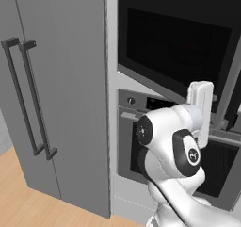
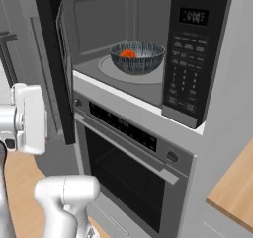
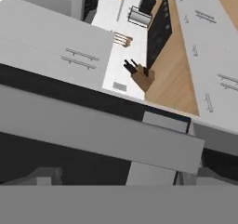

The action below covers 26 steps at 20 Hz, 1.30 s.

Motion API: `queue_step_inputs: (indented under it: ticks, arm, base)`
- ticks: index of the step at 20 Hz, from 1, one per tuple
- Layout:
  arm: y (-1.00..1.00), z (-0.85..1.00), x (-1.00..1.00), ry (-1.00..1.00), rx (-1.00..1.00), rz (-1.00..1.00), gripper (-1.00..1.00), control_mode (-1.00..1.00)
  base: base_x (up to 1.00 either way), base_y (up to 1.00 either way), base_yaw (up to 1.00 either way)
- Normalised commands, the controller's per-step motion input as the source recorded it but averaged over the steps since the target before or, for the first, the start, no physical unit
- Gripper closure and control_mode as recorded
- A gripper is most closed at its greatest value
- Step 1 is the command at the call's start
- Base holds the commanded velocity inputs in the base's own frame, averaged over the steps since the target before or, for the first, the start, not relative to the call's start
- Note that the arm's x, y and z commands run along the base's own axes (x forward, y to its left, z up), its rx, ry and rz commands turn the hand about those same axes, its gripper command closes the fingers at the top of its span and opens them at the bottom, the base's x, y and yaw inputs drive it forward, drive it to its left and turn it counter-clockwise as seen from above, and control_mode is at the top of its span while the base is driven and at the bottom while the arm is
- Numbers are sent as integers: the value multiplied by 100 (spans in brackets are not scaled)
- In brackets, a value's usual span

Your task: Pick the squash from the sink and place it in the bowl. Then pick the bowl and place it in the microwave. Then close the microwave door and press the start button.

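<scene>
The small orange-red squash was seen half hidden inside the ribbed grey-blue bowl, set on the round turntable of the dark built-in microwave. Its black-framed door stood open. The white gripper's jaws, apparently spread wide, were cut off.

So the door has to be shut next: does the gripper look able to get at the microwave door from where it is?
Probably yes. The microwave door stands swung wide open, and the gripper's white hand sits just beside its outer face with nothing between them.
</scene>
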Motion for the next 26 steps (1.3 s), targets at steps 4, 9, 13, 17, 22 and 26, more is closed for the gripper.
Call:
queue_step_inputs:
  ticks: [4, 9, 13, 17, 22, 26]
  arm:
    - [-59, 0, 100, 32, 20, 4, -100, -100]
    - [-58, 0, 100, 33, 21, 7, -100, -100]
    - [-48, 1, 100, 31, 20, 10, -100, -100]
    - [-16, 3, 100, 5, 8, 9, -100, -100]
    - [-11, 18, 96, -3, 2, 8, -100, -100]
    - [-16, 19, 76, -5, 1, 8, -100, -100]
  base:
    - [0, 0, 0]
    - [0, 0, 0]
    - [0, 0, 0]
    - [0, 0, 0]
    - [0, 0, 0]
    - [0, 0, 0]
